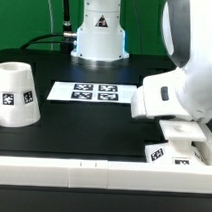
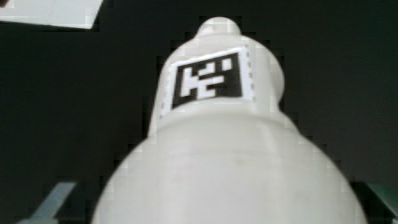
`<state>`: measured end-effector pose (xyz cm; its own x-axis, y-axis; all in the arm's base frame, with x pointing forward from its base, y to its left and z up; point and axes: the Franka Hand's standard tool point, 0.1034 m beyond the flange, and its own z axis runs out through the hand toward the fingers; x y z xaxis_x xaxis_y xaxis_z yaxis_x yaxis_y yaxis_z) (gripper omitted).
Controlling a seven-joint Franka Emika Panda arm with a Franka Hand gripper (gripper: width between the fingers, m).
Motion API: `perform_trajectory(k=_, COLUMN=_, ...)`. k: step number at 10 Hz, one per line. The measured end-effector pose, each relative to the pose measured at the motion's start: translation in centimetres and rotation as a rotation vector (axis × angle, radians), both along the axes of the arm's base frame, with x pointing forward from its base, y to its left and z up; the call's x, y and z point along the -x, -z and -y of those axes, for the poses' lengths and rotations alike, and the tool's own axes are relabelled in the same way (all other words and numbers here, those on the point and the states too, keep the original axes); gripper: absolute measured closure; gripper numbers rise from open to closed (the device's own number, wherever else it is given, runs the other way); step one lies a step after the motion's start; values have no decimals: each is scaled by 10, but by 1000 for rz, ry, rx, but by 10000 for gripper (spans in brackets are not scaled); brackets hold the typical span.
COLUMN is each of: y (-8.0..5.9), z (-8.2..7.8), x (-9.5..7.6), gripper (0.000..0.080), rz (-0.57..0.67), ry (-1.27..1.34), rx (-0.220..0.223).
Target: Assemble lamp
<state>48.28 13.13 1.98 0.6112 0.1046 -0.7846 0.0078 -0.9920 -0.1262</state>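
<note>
The white bulb (image 2: 222, 130) fills the wrist view, its narrow end pointing away and a square tag on its neck. My gripper (image 2: 217, 205) is shut on its wide part, and a grey fingertip (image 2: 50, 205) shows at either side, against the bulb. In the exterior view the arm's hand (image 1: 169, 97) hangs low at the right and hides the bulb and the fingers. The low square base (image 1: 177, 147) with tags lies just below the hand. The tapered shade (image 1: 14, 93) stands open end up at the exterior view's left, far from the gripper.
The marker board (image 1: 95, 92) lies flat in the middle of the black table. The arm's white pedestal (image 1: 100, 34) stands behind it. A long white rail (image 1: 91, 173) runs along the front edge. A white corner (image 2: 45, 10) shows beyond the bulb.
</note>
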Motion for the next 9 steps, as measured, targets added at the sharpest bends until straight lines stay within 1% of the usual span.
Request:
perform_trajectory(k=1, y=-17, z=4, x=-7, gripper=224, rz=20, ry=-18, rx=-24)
perform_trajectory(k=2, y=-35, z=8, x=-11, gripper=223, rz=22, ry=-25, rx=-37)
perform_trajectory(k=3, y=-56, z=15, x=-17, gripper=223, rz=23, ry=-20, rx=-44)
perform_trajectory(k=4, y=-74, z=20, x=-26, gripper=223, rz=46, ry=-13, rx=-47)
perform_trajectory(k=5, y=-82, z=22, x=-31, gripper=223, rz=51, ry=-10, rx=-49)
perform_trajectory(k=6, y=-75, z=20, x=-33, gripper=223, rz=72, ry=-8, rx=-49)
perform_trajectory(k=7, y=-71, z=19, x=-42, gripper=223, rz=143, ry=2, rx=-48)
perform_trajectory(k=8, y=-72, z=20, x=-45, gripper=223, rz=211, ry=11, rx=-44)
perform_trajectory(k=9, y=-71, z=21, x=-49, gripper=223, rz=304, ry=24, rx=-38)
